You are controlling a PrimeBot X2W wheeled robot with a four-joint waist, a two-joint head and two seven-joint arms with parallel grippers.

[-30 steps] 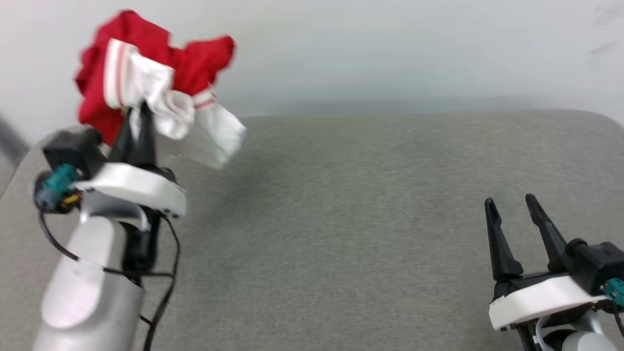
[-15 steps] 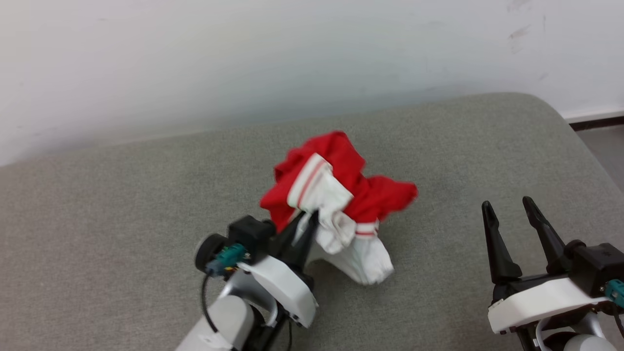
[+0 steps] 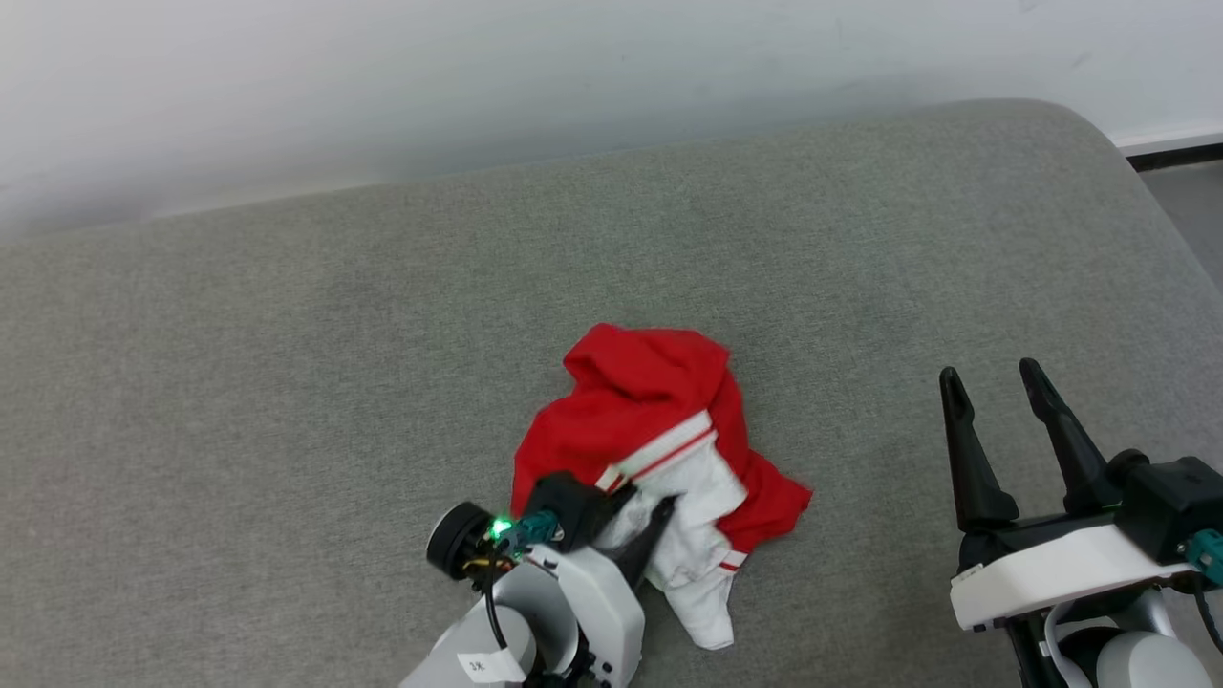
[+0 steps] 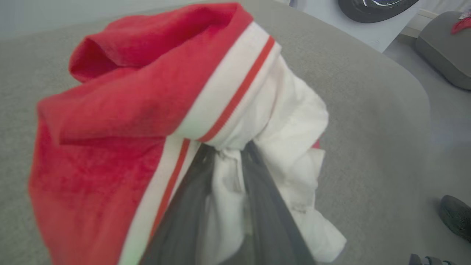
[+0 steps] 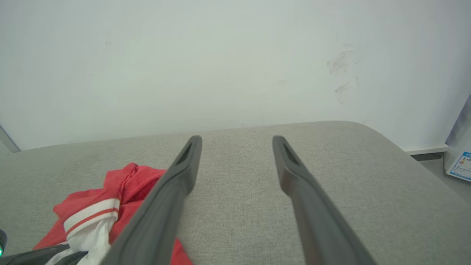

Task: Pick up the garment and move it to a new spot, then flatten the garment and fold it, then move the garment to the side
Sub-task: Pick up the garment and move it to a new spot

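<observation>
A crumpled red garment of soft knit cloth with white panels and thin red stripes (image 3: 659, 449) lies bunched on the wide grey fabric-covered surface (image 3: 287, 382), near the front edge and a little right of centre, with bare surface on every side of it. That looks a sensible spot: there is room to spread the cloth out flat in any direction before folding. The left fingers (image 3: 657, 526) come in from the near side and are closed almost together on a gathered fold of the white part. The left wrist view shows it best: the two dark left fingers (image 4: 265, 213) rise with white cloth pinched between them, and the red body of the garment (image 4: 110, 110) is heaped over and beyond their tips. A pinch on a bunched fold holds the whole bundle as one lump, which suits carrying but not flattening. Most of the heap seems to rest on the surface, so I judge that the move to a new spot is about done and that letting go comes next. The right fingers (image 3: 965, 459) hover at the near right, well apart from the garment, spread wide and holding nothing — most likely kept clear so as not to snag the cloth, yet ready to take an edge. In the right wrist view the right fingers (image 5: 176, 191) point toward the pale wall (image 5: 235, 55), with the garment (image 5: 95, 217) low at the left.
</observation>
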